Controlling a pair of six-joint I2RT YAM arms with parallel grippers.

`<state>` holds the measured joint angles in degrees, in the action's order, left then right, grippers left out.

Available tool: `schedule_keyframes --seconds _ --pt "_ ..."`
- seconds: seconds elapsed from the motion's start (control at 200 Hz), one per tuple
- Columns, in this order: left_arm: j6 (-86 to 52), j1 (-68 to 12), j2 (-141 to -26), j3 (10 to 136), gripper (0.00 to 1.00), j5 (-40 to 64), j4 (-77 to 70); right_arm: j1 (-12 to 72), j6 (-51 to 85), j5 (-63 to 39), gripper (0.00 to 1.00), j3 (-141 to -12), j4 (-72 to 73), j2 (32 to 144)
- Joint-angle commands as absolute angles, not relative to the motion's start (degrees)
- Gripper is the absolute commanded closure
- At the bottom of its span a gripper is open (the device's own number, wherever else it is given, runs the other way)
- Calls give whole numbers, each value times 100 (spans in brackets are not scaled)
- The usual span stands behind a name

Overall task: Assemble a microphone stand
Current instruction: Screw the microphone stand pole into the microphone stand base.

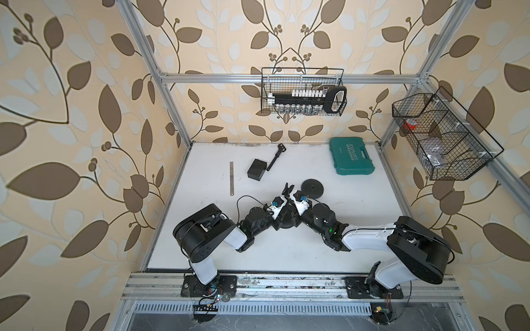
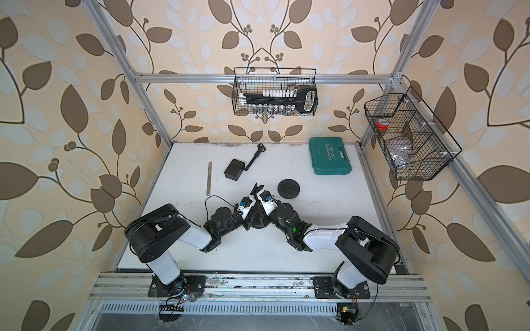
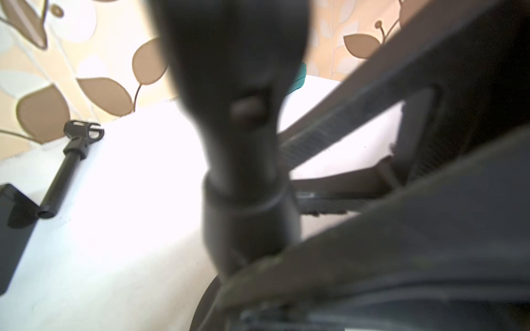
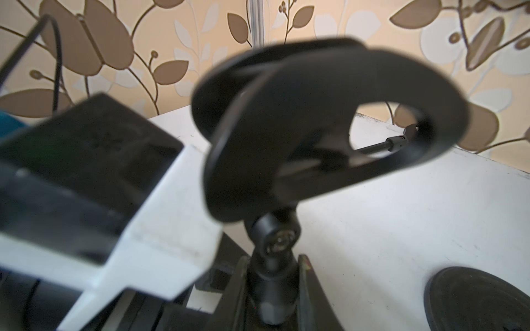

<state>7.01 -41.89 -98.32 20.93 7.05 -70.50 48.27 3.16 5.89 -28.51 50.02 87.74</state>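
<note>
The microphone stand's black clip (image 1: pixel 287 189) (image 2: pixel 256 189) stands upright mid-table on a short pole (image 3: pixel 246 217). In the right wrist view the clip (image 4: pixel 301 123) curves overhead. Its stem (image 4: pixel 272 275) sits between the fingers of my right gripper (image 4: pixel 272 289) (image 1: pixel 291 202), which is shut on it. My left gripper (image 1: pixel 284 205) (image 3: pixel 243 275) meets it from the other side, shut low on the pole, with one finger (image 3: pixel 329 266) lying across the pole's foot. A dark round shape (image 1: pixel 286 225) under both wrists is mostly hidden. A loose round base (image 1: pixel 313 188) (image 4: pixel 481 298) lies just right of the grippers.
A second pole with a clip (image 1: pixel 276 157) (image 3: pixel 61 177) lies near the back wall beside a black box (image 1: pixel 256 169). A metal ruler (image 1: pixel 231 178) lies on the left, and a green tool case (image 1: pixel 351 156) at the back right. Wire baskets (image 1: pixel 302 91) hang on the walls.
</note>
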Motion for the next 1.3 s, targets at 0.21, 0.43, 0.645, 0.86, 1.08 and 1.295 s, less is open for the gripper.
schedule_keyframes --seconds 0.21,0.43,0.645,0.86,1.08,1.295 --pt "1028 -4201 -10014 2285 89 885 -6856 3794 75 -2141 51 -2892 4047 8874" --pt "977 -4201 -10059 2267 89 840 -6874 2917 -689 -3642 40 -3207 3245 8610" --pt "924 -4202 -10127 2272 89 780 -6822 2626 -1293 -4137 43 -3575 2721 8503" --pt "886 -4201 -10254 2280 89 749 -6943 2620 -1528 -4294 46 -3880 2735 8644" --pt "843 -4201 -10230 2277 89 737 -6908 2626 -1436 -4479 48 -4012 3152 8916" --pt "816 -4201 -10252 2311 88 750 -6858 2693 -1287 -4548 51 -4128 3337 9172"
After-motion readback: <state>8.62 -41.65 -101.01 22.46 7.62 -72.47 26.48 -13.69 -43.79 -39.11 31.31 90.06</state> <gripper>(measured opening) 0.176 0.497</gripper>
